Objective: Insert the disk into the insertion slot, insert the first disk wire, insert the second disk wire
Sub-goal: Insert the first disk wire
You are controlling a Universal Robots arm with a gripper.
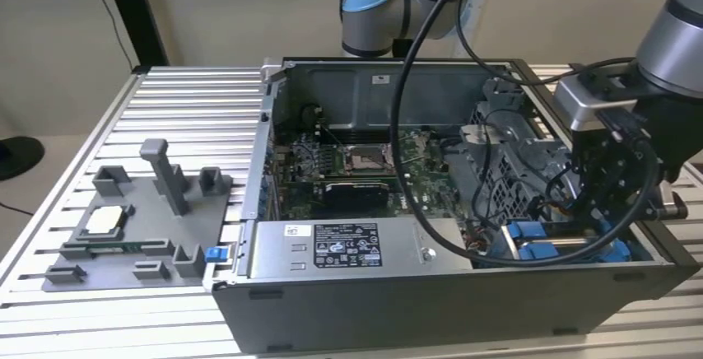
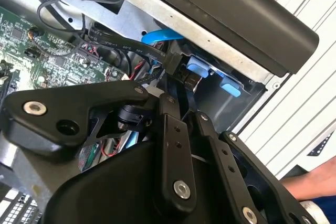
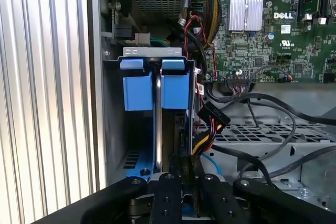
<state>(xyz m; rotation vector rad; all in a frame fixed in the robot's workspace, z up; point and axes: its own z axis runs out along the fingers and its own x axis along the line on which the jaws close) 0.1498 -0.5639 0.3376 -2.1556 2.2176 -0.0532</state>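
We see blue tabs [image 3: 175, 91] on the grey insertion slot [image 3: 151, 52], a black disk wire [image 2: 176, 66], green motherboard [image 3: 294, 51], silver-ribbed table [image 3: 47, 103].

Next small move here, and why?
Likely ease the plug straight in toward the disk: the claw holds it near the blue tabs of the slot, where the disk looks seated.

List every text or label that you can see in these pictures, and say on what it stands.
Black-and-white label on the grey box: print too small to read.
Green circuit board: a white brand logo and small white codes; the codes are too small to read.
Black flat cable: white lettering, too blurred to read.
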